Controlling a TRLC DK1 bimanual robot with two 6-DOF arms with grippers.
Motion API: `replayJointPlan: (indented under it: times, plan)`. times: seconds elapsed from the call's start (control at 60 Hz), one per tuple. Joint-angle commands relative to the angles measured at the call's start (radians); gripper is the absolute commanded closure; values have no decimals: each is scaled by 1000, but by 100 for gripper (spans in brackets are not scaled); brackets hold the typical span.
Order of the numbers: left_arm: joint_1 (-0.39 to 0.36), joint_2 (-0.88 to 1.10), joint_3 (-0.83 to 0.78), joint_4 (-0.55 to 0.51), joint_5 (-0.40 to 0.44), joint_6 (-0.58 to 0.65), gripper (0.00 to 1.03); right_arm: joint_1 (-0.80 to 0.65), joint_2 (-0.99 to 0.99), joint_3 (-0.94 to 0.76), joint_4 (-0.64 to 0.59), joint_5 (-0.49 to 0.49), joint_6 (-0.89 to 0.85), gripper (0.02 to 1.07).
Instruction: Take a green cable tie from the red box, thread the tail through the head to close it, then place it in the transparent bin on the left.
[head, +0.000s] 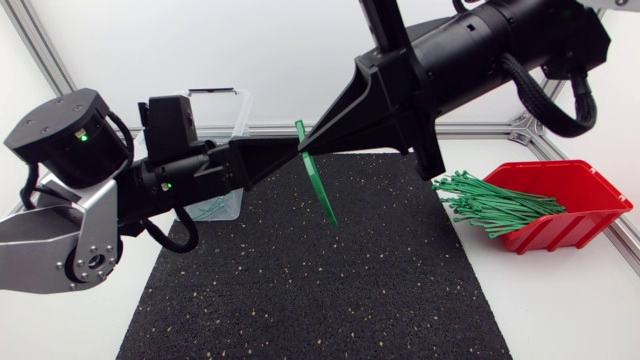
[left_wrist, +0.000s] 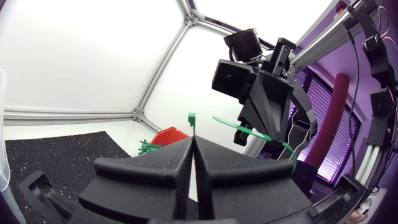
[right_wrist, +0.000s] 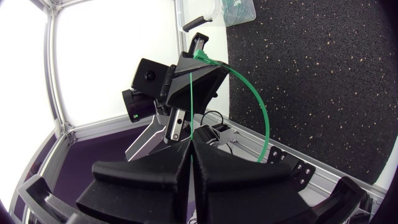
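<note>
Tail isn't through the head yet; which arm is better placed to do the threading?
Right, likely. The right gripper is shut on the green cable tie near its tail, the tip pointing at the head, which the left gripper holds up as a target.

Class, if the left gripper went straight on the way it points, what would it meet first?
Probably the right gripper, almost tip to tip with the left gripper at the cable tie both hold; depth is unclear.
</note>
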Motion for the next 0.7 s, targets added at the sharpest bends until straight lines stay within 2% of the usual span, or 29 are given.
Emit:
replayJointPlan:
  times: [0.0,0.683]
  plan:
    - [5,-2,-24,29,-3,-23,100,3,20,-11,13,-8,38,102]
    - [-2,-34,-46,54,-36,-30,100,-13,12,-23,34,-8,41,102]
